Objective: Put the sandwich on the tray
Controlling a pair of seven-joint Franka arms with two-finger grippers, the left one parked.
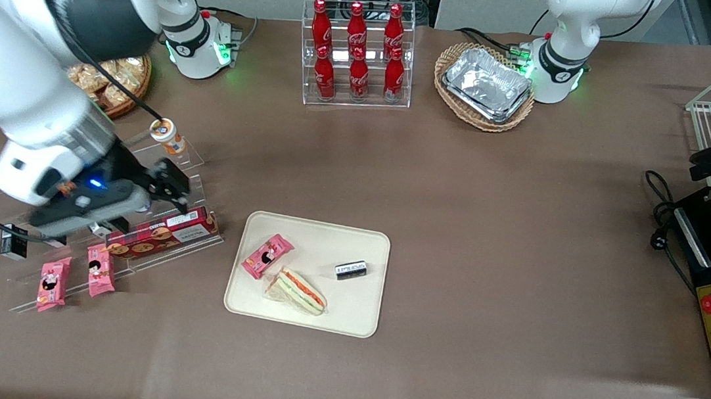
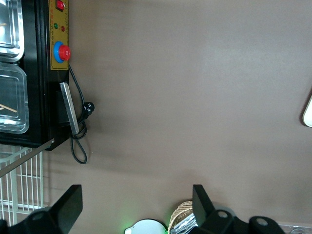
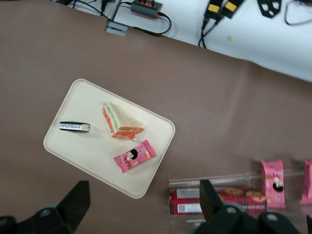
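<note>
The sandwich [image 1: 297, 290], a pale white-bread wedge in clear wrap with red and green filling stripes, lies on the cream-beige tray [image 1: 349, 318] near its front edge. It also shows in the right wrist view [image 3: 120, 121] on the tray [image 3: 73, 107]. My gripper [image 1: 165, 187] hangs high above the clear snack rack, off toward the working arm's end of the table and well apart from the tray. Its fingers [image 3: 78, 202] stand wide apart with nothing between them.
A pink snack packet [image 1: 266, 255] and a small black bar [image 1: 351, 270] also lie on the tray. A clear rack holds a red cookie box [image 1: 161, 236] and pink packets [image 1: 100, 270]. A cola bottle rack [image 1: 357, 54] and a basket of foil trays [image 1: 486, 84] stand farther back.
</note>
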